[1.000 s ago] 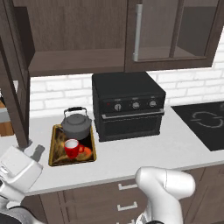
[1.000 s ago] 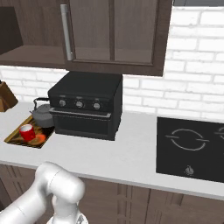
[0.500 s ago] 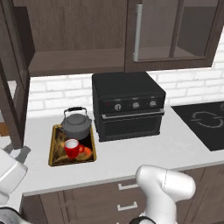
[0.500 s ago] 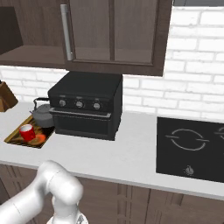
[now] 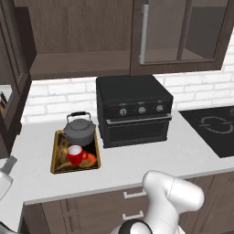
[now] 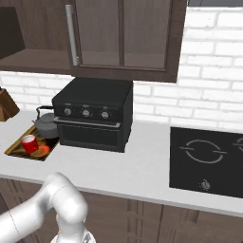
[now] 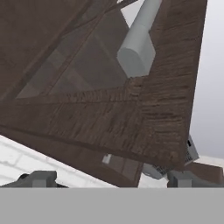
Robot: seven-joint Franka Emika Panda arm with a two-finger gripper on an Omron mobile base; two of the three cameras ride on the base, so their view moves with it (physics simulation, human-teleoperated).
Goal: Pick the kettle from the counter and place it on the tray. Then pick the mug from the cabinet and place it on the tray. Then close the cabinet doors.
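We see the squat dark grey metal kettle [image 5: 80,129] with its arched black handle standing on the far end of the flat rectangular gold-rimmed tray [image 5: 58,165], and the small bright red mug [image 5: 76,155] with a white inside sitting on the same tray just in front of it, its handle turned to the right. The tray lies on the long pale grey-white surface [image 5: 151,160], just left of a boxy black countertop oven [image 5: 133,115] with three knobs. A black induction hob [image 6: 209,159] is set into the surface well to the right.

Above, the dark brown wooden wall cabinet [image 5: 77,39] shows its shelf bare on the left side. Its right glass-paned door [image 5: 180,34] with a long vertical grey bar handle [image 5: 143,33] is closed, while the left glass-paned door [image 5: 13,82] stands swung out toward us at the far left of the left base view.

In the hand view our claw [image 7: 109,179] sits close under the bottom corner of a dark brown framed door [image 7: 131,109], looking up along its grey bar handle [image 7: 140,43]. The two dark fingertips [image 7: 37,178] stand wide apart with nothing between them. In the left base view part of the hand [image 5: 5,176] shows at the left edge, low beside the open door.
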